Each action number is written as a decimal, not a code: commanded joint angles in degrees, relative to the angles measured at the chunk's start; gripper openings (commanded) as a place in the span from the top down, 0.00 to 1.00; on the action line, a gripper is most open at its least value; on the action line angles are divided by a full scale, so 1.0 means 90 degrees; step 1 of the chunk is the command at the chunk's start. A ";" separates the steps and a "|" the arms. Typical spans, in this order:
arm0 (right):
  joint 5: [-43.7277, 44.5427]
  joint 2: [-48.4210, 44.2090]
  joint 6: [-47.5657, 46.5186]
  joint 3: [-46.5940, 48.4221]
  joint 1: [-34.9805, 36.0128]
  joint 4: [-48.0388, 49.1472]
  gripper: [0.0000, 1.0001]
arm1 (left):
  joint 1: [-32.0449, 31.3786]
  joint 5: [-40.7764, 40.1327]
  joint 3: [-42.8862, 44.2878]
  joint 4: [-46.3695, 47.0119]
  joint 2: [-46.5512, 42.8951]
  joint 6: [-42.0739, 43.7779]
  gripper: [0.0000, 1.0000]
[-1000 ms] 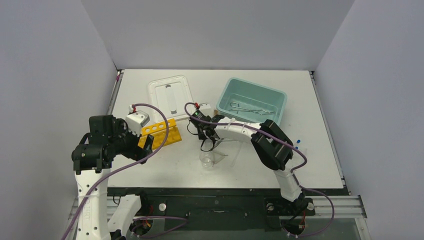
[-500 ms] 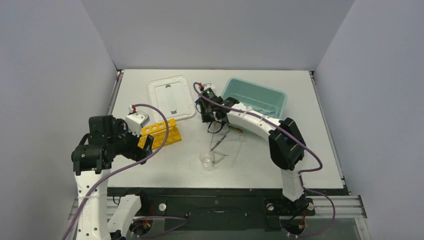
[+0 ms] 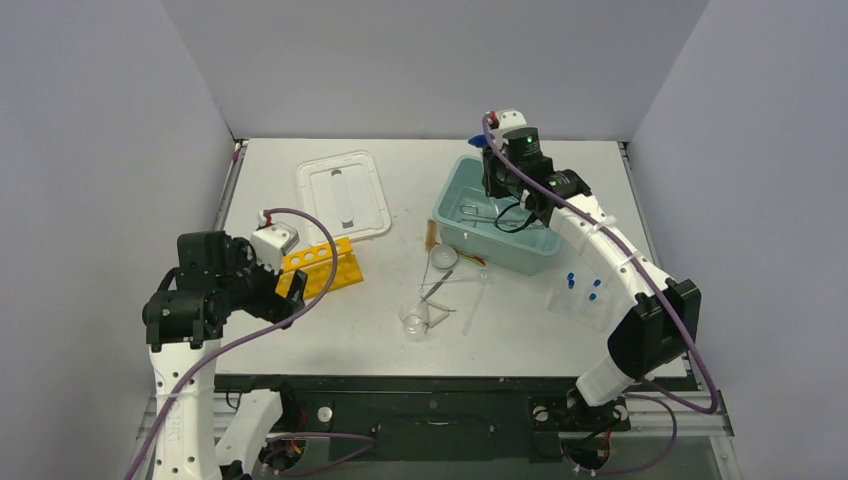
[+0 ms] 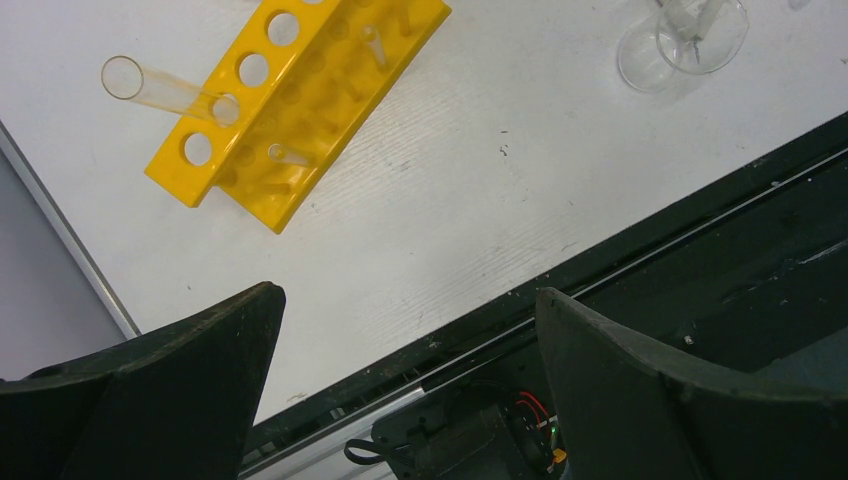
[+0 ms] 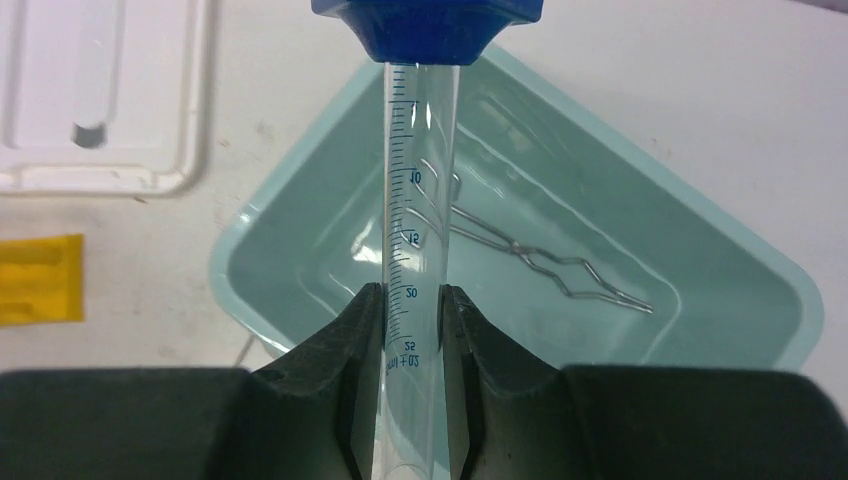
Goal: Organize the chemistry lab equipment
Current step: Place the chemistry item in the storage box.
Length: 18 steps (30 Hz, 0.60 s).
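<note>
Glass cylinder (image 5: 415, 180), pinched by the right gripper (image 5: 405, 315), is pointing base-first over the tub (image 5: 300, 270) (tongs (image 5: 530, 255) inside) mid-frame; left gripper (image 4: 405, 295) is hanging spread.

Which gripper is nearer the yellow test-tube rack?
Left. The open left gripper hangs just near-left of the rack; the right gripper is far off above the teal tub, holding a graduated cylinder.

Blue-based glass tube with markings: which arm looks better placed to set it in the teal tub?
Right. The right pincer grips the tube over the tub; the left pincer hangs open, far off near the yellow rack.
</note>
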 commanded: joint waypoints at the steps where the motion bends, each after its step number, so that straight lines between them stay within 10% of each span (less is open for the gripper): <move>1: -0.0123 0.0226 -0.1010 -0.0334 -0.0307 -0.0398 1.00 | 0.0023 0.0043 0.0123 0.0048 -0.0066 0.0030 0.03; 18: 0.0377 0.1896 -0.2929 0.0403 -0.0103 -0.1703 0.98 | 0.0028 0.0054 0.0193 0.0041 0.0028 0.0059 0.03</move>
